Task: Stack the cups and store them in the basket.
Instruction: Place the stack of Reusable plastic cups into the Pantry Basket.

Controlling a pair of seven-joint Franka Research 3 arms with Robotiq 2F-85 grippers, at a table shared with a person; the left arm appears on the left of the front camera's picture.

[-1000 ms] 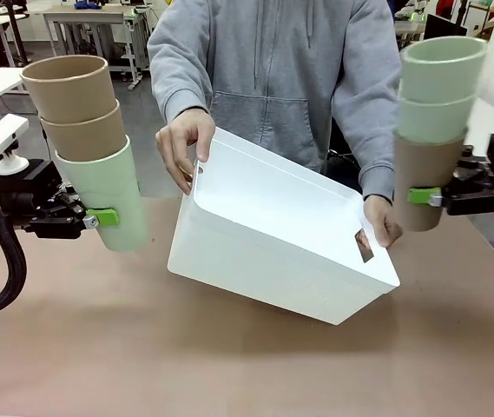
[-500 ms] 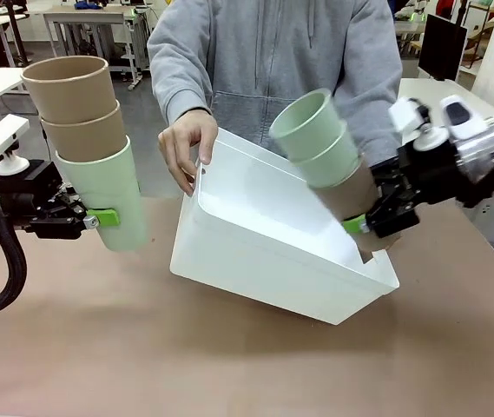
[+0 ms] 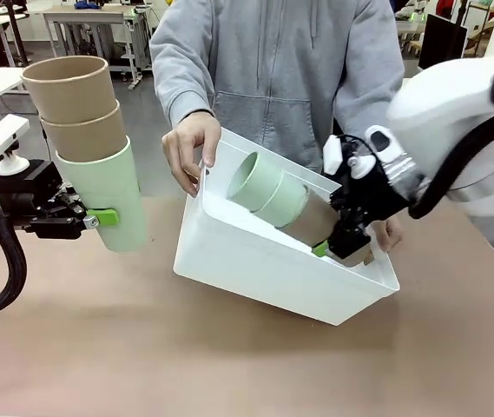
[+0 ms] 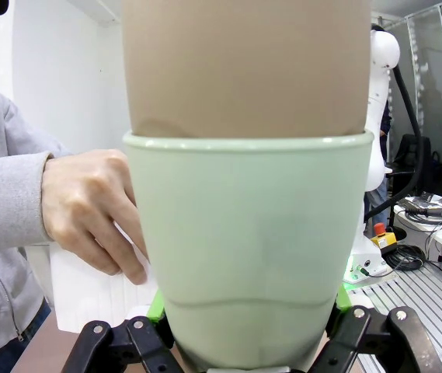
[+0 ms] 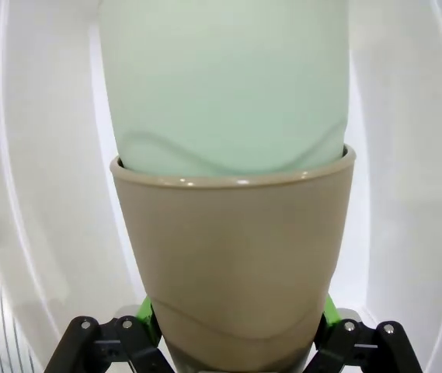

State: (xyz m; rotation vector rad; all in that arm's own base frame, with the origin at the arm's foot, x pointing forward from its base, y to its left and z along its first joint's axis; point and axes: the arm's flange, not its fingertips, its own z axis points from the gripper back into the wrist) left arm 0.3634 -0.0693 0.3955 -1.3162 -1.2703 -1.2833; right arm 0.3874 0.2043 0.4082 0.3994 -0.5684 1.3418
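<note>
Right stack: three nested cups (image 3: 279,201), two mint in a tan one, lying inside the basket (image 3: 264,274). Their long axis is clearly tilted, with mouths toward 10 o'clock and the base toward 4 o'clock in the front view.
Right hand: the right hand (image 3: 338,234) is clamped on the tan cup close to its base, reaching over the basket's 3 o'clock rim. The stack lies across the hand's fingers.
Basket: tipped up so its mouth faces the robot, lower edge on the surface (image 3: 229,365). One person's hand (image 3: 190,152) holds the 10 o'clock corner, and a second is partly hidden behind the right hand.
Left stack: two tan cups in a mint one (image 3: 90,148), upright in the air, well apart from the basket at its 9 o'clock.
Left hand: the left hand (image 3: 101,217) is closed around the mint cup low on its wall.
Nearer arm: the right.
What the next move turns on: probably whether the right stack rests on the basket floor before letting go. I cannot tell this from the front view.
Right wrist view: white basket wall (image 5: 42,155) on both sides of the tan cup (image 5: 232,256), so the stack is well inside.
Left wrist view: the mint cup (image 4: 248,256) pinched between green pads, with the person's hand (image 4: 88,210) at 9 o'clock.
</note>
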